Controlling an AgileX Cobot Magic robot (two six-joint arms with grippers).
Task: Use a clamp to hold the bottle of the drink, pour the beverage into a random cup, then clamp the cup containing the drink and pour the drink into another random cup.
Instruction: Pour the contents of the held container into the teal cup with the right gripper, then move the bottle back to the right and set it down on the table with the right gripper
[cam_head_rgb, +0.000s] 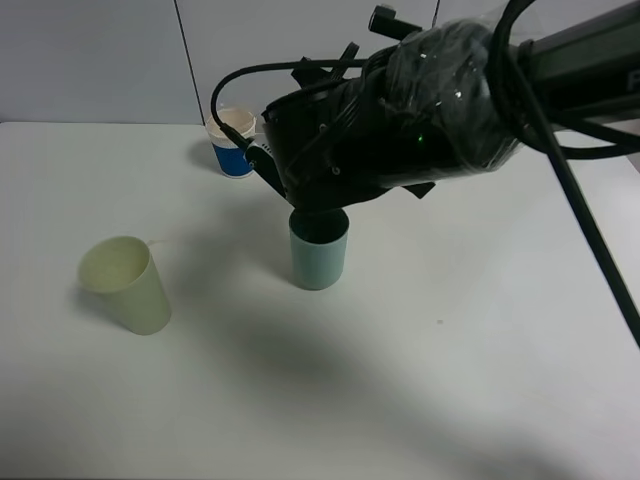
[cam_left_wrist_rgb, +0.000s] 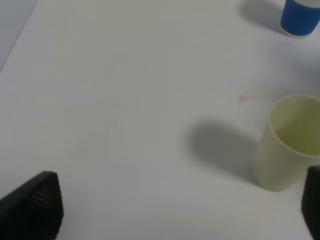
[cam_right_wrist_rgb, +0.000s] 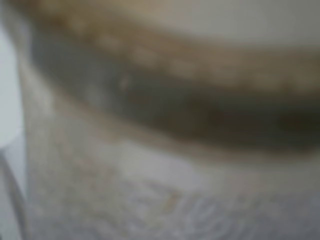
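The bottle (cam_right_wrist_rgb: 165, 150) fills the right wrist view as a blurred clear body with brownish bands across it. My right gripper (cam_head_rgb: 305, 195) is shut on the bottle; it sits under the bulky black wrist, right above the teal-green cup (cam_head_rgb: 318, 258) at the table's middle. The wrist hides the bottle in the high view, and I cannot tell whether beverage is in the cup. The blue cup with a white rim (cam_head_rgb: 232, 150) stands behind and to the left. My left gripper (cam_left_wrist_rgb: 175, 207) is open over bare table, with the fingertips (cam_left_wrist_rgb: 37, 202) at the frame's edges.
A pale yellow-green cup (cam_head_rgb: 128, 285) stands upright at the left and shows again as the yellow-green cup (cam_left_wrist_rgb: 287, 142) next to the left gripper. The blue cup (cam_left_wrist_rgb: 300, 17) is farther off. A small tan spot (cam_left_wrist_rgb: 246, 99) marks the white table (cam_head_rgb: 450, 380).
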